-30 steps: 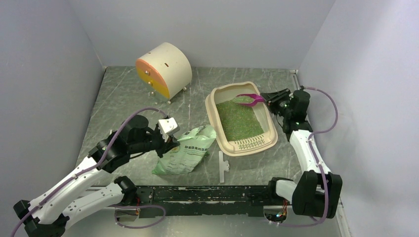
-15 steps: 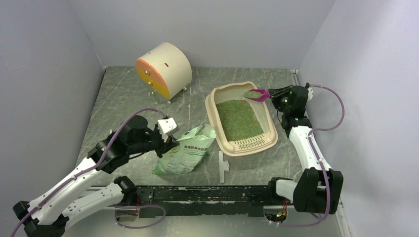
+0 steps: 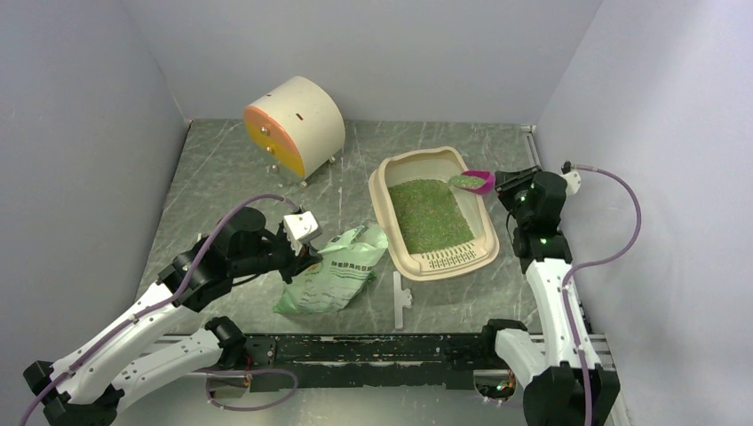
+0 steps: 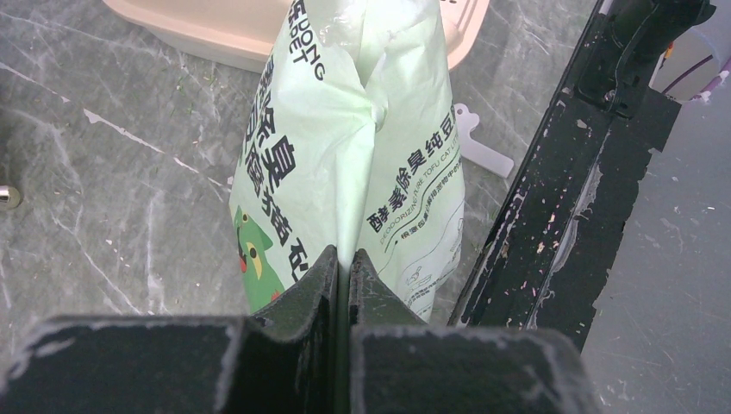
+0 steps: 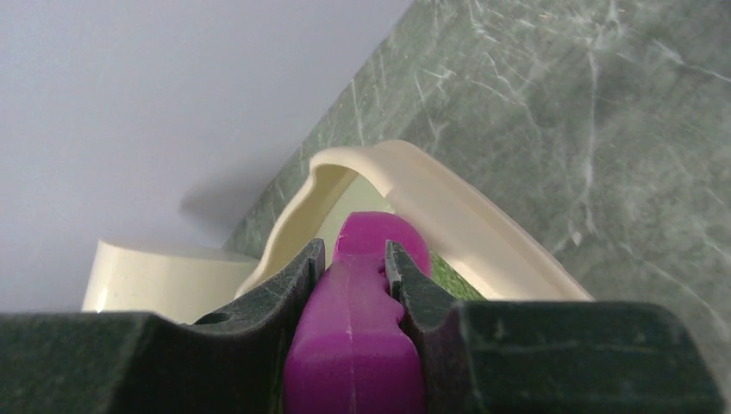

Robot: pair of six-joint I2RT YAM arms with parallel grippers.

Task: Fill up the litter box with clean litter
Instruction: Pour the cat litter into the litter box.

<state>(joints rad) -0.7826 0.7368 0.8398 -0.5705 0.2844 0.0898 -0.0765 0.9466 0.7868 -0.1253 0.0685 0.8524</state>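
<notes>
The beige litter box (image 3: pixel 380 206) lies right of centre, holding a bed of clean green litter (image 3: pixel 430 216). My right gripper (image 3: pixel 503 185) is shut on the handle of a magenta scoop (image 3: pixel 478 183), which hovers over the box's far right rim with green granules in its bowl. In the right wrist view the scoop handle (image 5: pixel 362 336) sits pinched in my right gripper (image 5: pixel 353 259), with the box rim (image 5: pixel 457 216) beyond. My left gripper (image 3: pixel 305 258) is shut on a fold of the light-green litter bag (image 3: pixel 337 271). The left wrist view shows the bag (image 4: pixel 362 147) clamped in my left gripper (image 4: pixel 345 259).
A cream half-cylinder cabinet (image 3: pixel 297 124) with an orange face stands at the back left. A small white plastic piece (image 3: pixel 401 298) lies near the front rail (image 4: pixel 569 190). Walls close in on the left, back and right.
My right arm has lifted the scoop out of the litter bed and drawn it right, over the box's far right rim, with granules in it. The left arm and bag have not moved.
</notes>
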